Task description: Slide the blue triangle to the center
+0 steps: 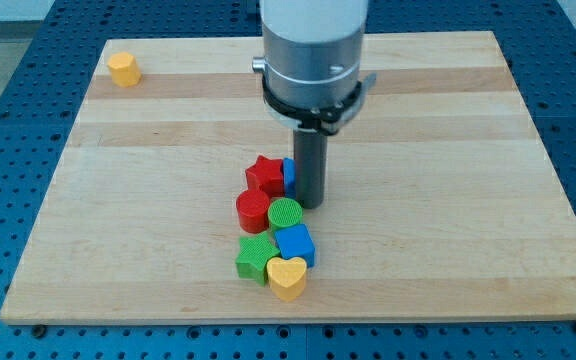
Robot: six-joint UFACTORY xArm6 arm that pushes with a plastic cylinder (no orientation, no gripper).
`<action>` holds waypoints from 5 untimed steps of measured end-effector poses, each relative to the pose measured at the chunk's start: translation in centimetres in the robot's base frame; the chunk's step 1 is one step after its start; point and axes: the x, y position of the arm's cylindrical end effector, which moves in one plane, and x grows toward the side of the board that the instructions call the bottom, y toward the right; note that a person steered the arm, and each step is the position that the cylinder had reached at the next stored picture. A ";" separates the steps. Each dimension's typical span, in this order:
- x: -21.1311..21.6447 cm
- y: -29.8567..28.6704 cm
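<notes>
The blue triangle (289,172) shows only as a narrow blue sliver between the red star (265,175) and my rod; most of it is hidden behind them. My tip (311,205) rests on the board just to the view's right of the blue triangle and touches or nearly touches it. The tip is also right beside the green cylinder (285,214), at its upper right.
A red cylinder (253,211), a blue cube (295,244), a green star-like block (256,259) and a yellow heart (288,278) cluster below the tip. A yellow hexagon-like block (123,69) sits at the top left. The wooden board (448,200) lies on a blue perforated table.
</notes>
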 end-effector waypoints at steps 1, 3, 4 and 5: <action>-2.2 -1.4; -4.3 -2.0; -2.8 1.2; 0.3 3.5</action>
